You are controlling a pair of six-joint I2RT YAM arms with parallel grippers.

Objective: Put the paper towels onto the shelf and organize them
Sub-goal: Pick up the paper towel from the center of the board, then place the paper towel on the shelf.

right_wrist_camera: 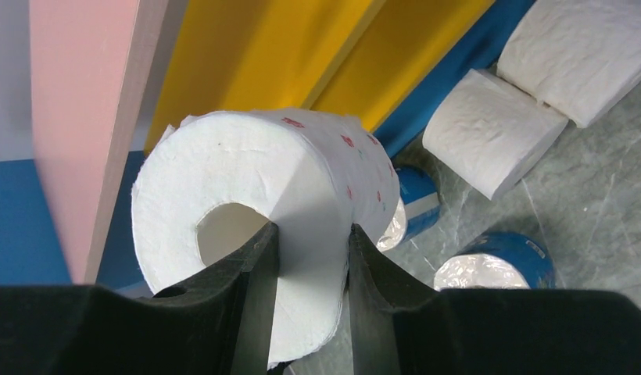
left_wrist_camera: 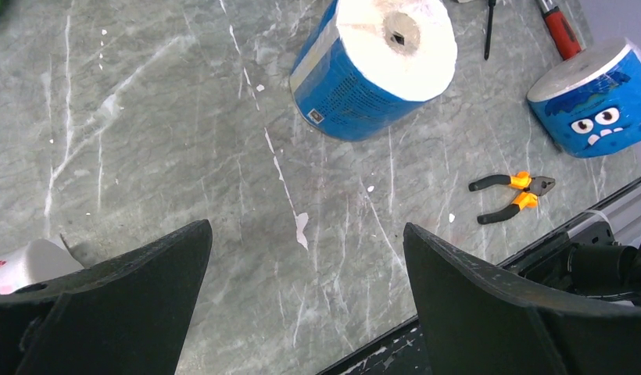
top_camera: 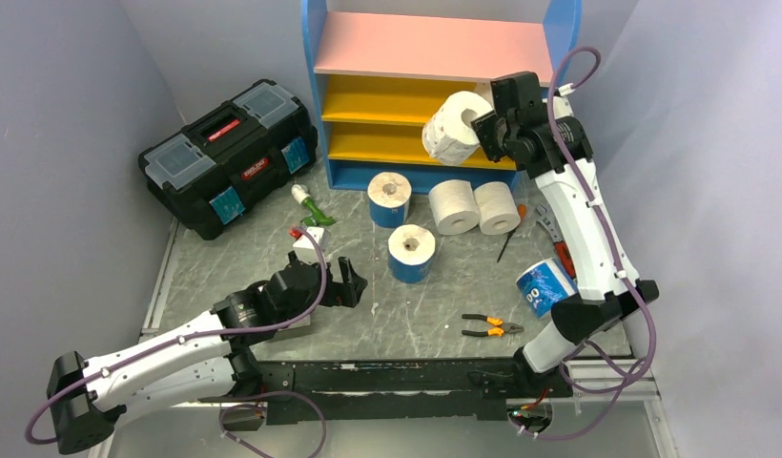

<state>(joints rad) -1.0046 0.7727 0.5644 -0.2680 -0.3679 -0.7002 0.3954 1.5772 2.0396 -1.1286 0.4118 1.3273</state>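
**A:** What is the right end effector [right_wrist_camera: 311, 234] doing?

**B:** It is clenched on the soft wall of a white paper-towel roll with small pink dots [right_wrist_camera: 302, 164]. One finger seems to sit in the core and the other outside. The roll hangs at upper centre of the overhead view, just in front of the yellow lower boards [top_camera: 406, 100] of the tall blue-framed shelf [top_camera: 316, 57], resting on neither.

**A:** How should it land?

**B:** I'd go in level, push deep toward one end to leave room, and release only once the board bears it. That thin pinch could let it tilt.

**A:** And the left end effector [left_wrist_camera: 306, 234]?

**B:** Released and empty, low over the grey marbled worktop [left_wrist_camera: 145, 117], near an upright blue-wrapped paper-towel roll [left_wrist_camera: 372, 70]. Two plain white paper-towel rolls [top_camera: 454, 207] lie at the shelf's foot.
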